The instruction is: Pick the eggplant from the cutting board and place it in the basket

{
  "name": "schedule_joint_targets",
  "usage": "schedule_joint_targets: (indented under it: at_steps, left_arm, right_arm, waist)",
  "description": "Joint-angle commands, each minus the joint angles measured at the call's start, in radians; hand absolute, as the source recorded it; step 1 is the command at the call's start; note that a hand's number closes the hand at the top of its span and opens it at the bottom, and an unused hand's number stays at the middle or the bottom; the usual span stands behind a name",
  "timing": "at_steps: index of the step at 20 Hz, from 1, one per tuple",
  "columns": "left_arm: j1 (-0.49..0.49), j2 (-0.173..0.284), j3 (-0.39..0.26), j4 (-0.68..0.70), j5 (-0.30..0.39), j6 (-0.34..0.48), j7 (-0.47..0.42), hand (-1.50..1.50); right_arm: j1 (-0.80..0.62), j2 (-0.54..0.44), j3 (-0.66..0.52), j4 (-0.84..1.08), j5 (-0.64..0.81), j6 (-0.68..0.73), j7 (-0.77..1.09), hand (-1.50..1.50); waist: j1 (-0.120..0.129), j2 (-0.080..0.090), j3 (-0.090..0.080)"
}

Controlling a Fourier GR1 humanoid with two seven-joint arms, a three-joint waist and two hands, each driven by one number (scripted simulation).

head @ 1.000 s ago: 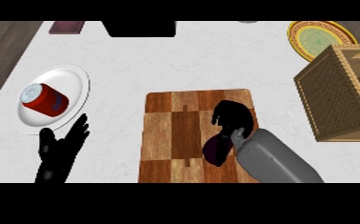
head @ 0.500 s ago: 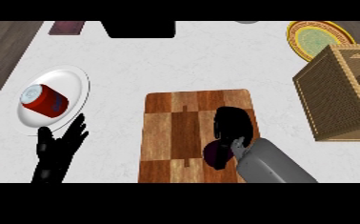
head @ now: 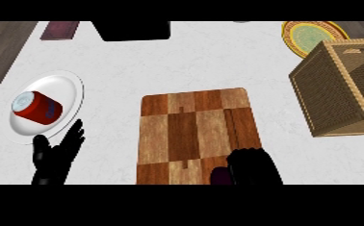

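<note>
R hand [head: 252,166] at near edge of cutting board [head: 195,124], fingers curled down over the eggplant [head: 220,176]. Only a dark purple sliver shows at hand's left side, rest hidden under palm. Looks like it's holding it; can't tell if eggplant is lifted or resting on board.

L hand [head: 55,156] open, fingers up, resting well to the left, just below white plate [head: 68,83] w/ red can [head: 37,108] on it.

Basket [head: 334,93] far up-right of R hand, well apart, wall tall on the near side.

Risks, my read: grip unseen, so eggplant (smooth, rounded) could slip out on lift. Low carry could clip basket rim → needs height first. Yellow plate [head: 311,35] beyond basket, overshoot lands there.
</note>
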Motion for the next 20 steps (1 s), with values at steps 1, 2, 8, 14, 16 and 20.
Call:
schedule_joint_targets:
  at_steps: [1,2,8,14,16,20]
  left_arm:
    - [0.036,-0.018,-0.023,0.026,-0.01,0.004,0.016,0.0]
    - [0.031,0.006,0.015,0.035,0.018,-0.012,0.018,0.0]
    - [0.046,0.016,0.005,-0.008,0.011,-0.021,0.04,0.0]
    - [-0.007,0.001,0.006,0.038,0.002,-0.019,0.038,0.0]
    - [0.022,-0.002,-0.01,0.014,-0.014,-0.018,0.031,0.0]
    - [-0.003,-0.005,0.003,0.007,0.004,-0.018,0.059,0.0]
  right_arm:
    - [0.045,0.094,-0.098,-0.201,-0.07,-0.195,-0.02,1.5]
    - [0.077,0.118,-0.097,-0.245,-0.066,-0.257,-0.028,1.5]
    - [0.158,-0.018,-0.272,-0.633,-0.069,-0.286,0.009,1.5]
    - [0.119,-0.102,-0.541,-0.793,-0.18,-0.159,0.164,1.5]
    - [0.098,-0.114,-0.627,-0.779,-0.239,-0.149,0.172,1.5]
    - [0.011,-0.112,-0.761,-0.74,-0.335,-0.095,0.217,1.5]
  waist:
    - [-0.017,0.007,-0.005]
    - [-0.024,0.006,-0.005]
    - [-0.002,0.01,-0.008]
    - [0.01,0.015,-0.01]
    - [0.015,0.014,-0.009]
    - [0.013,0.013,-0.009]
